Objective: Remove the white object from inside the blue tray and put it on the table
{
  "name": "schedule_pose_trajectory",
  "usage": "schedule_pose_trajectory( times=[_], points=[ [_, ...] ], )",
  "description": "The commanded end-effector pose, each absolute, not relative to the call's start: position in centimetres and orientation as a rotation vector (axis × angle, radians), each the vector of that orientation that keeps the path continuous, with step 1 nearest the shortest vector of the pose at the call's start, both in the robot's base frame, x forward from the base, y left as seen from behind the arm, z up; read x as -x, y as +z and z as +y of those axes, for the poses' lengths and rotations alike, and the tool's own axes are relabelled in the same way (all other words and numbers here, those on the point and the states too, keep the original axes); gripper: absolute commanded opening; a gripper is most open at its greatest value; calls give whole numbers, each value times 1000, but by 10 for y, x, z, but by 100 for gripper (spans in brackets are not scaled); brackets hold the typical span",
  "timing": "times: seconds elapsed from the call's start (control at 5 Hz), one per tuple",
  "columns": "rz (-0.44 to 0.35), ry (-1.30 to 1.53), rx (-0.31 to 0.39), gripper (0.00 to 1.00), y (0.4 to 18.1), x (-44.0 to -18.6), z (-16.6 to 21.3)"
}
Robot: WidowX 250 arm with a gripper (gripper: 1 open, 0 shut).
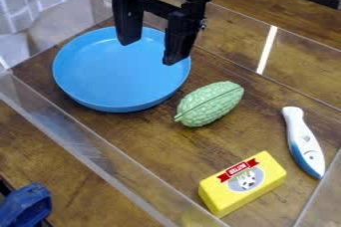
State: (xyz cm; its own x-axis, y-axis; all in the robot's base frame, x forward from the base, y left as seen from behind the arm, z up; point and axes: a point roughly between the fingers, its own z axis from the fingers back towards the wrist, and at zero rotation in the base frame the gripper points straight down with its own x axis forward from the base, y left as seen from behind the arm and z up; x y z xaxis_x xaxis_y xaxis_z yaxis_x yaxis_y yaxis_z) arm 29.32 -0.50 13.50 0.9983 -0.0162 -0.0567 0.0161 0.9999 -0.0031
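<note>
Black end effector (158, 44), arm cropped above

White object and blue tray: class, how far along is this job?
Not started: the white object lies on the table, outside the blue tray, which looks empty. In hand: nothing; the claw hangs open above the tray. Left: picking up the white object and placing it in the tray.

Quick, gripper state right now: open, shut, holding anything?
Gripper: open, holding nothing, above the blue tray. The white object lies on the table.
</note>
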Motion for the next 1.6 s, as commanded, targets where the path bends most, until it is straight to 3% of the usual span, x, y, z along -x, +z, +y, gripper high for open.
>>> schedule_pose_trajectory(
  times=[0.0,0.4,1.0,1.4],
  points=[
    [69,-43,6,100,125,-298,-7],
    [40,91,49,100,100,-303,-54],
    [-42,366,121,100,117,-322,-88],
    [-85,468,172,100,107,-331,-105]
  ],
)
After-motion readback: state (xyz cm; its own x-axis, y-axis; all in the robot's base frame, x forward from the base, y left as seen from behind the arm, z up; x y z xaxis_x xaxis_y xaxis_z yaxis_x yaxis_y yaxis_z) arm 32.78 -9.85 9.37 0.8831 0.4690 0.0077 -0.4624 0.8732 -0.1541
